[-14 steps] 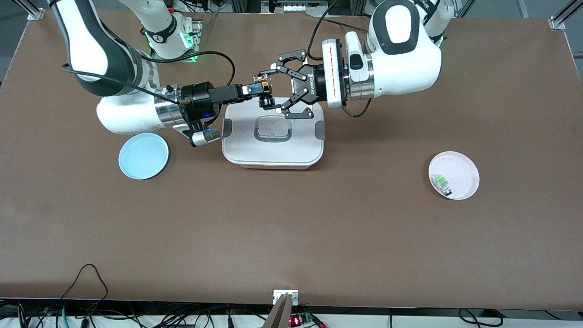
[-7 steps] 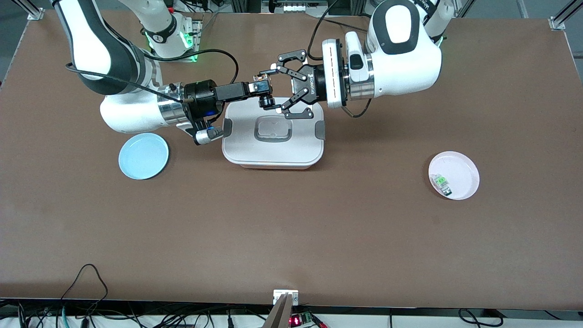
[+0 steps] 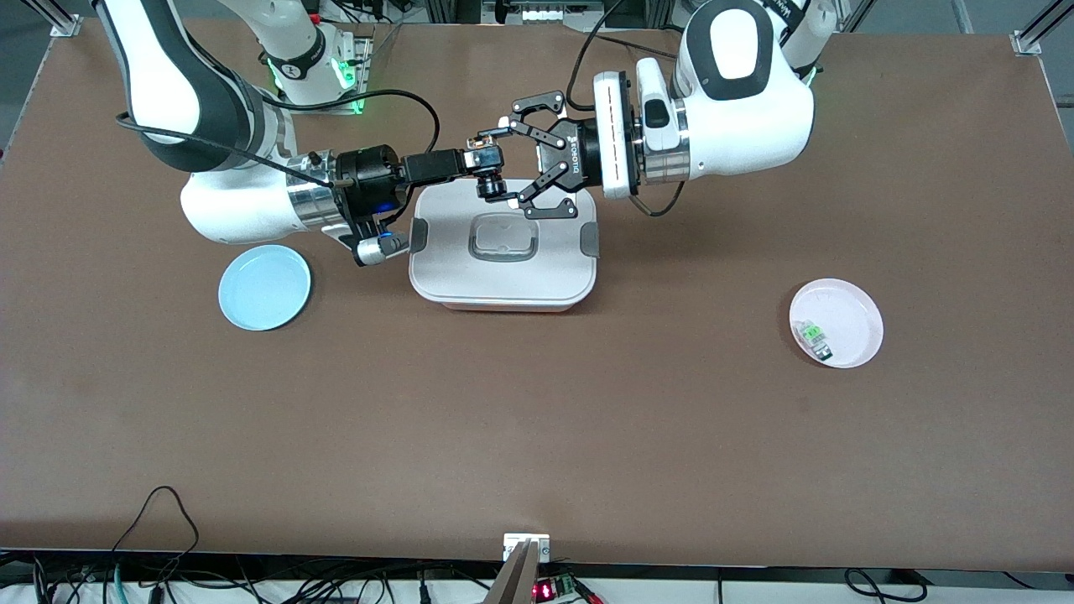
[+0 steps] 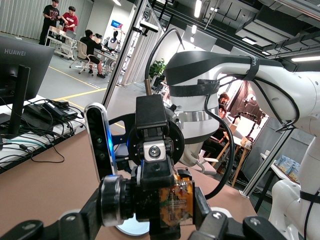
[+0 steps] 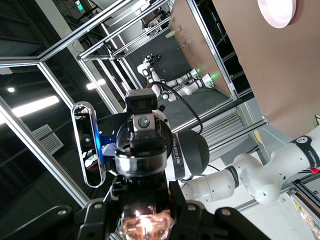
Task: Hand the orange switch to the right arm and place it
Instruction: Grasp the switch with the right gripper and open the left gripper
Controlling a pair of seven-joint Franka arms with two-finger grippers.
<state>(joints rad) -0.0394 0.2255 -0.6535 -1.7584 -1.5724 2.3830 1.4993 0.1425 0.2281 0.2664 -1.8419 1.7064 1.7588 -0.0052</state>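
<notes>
the left gripper (image 3: 495, 164) and right gripper (image 3: 484, 162) meet over the white lidded box (image 3: 503, 247), both clamped on the orange switch (image 3: 488, 168). a blue plate (image 3: 264, 288) sits on the tabletop (image 3: 537, 419) toward the right arm's end, a pink plate (image 3: 847, 315) holding a small clear-and-green part (image 3: 813, 336) toward the left arm's end.

You're looking at two white Franka arms: the right arm (image 3: 210, 109), upper left, has broad black bands and a silver wrist; the left arm (image 3: 738, 101), upper right, carries a black open-linkage left gripper (image 3: 503, 164) with white lettering.

Two plates (image 3: 264, 288) (image 3: 852, 315), one lidded box (image 3: 503, 268), possibly one switch (image 3: 489, 170).
</notes>
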